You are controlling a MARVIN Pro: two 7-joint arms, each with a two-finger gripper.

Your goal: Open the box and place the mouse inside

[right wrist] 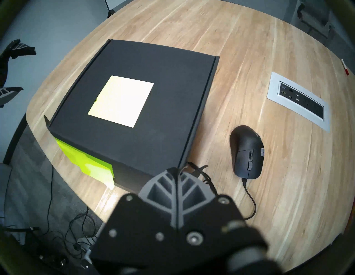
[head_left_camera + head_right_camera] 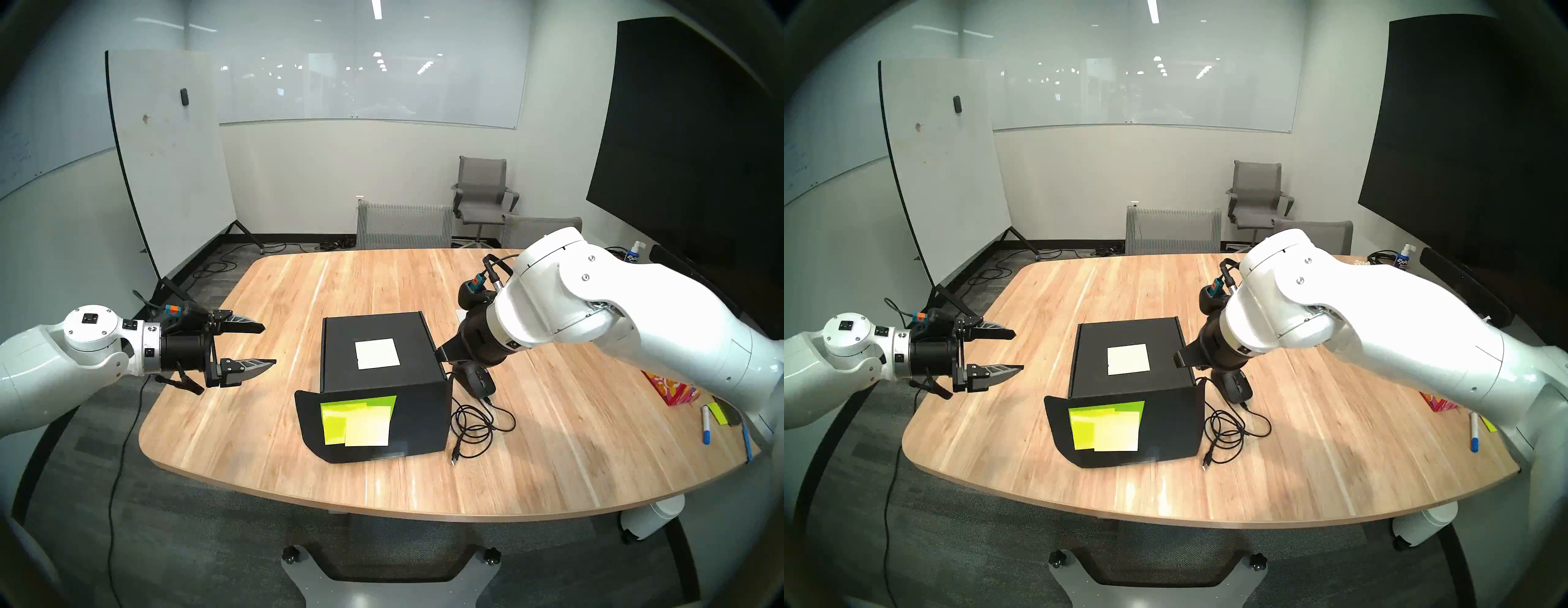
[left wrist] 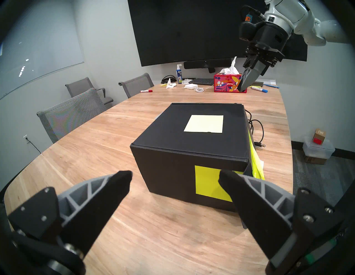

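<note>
The black box (image 2: 382,339) stands mid-table with its top shut and a pale sticky note (image 2: 377,353) on it. Its front flap (image 2: 314,429), bearing yellow-green notes, juts out at the near side. To the right of the box lies the black mouse (image 1: 246,151), also (image 2: 479,382), its cable (image 2: 475,424) coiled toward the near edge. My right gripper (image 1: 177,171) is shut on nothing and points down above the table by the box's right side, just left of the mouse. My left gripper (image 2: 269,344) hangs open left of the box, higher than its top, apart from it.
A red floral tissue box (image 3: 227,84), markers (image 2: 706,424), a keyboard (image 3: 201,81) and a white charger (image 3: 192,86) lie along the table's right end. A socket plate (image 1: 298,103) is set into the tabletop beyond the mouse. Grey chairs (image 2: 403,225) line the far side.
</note>
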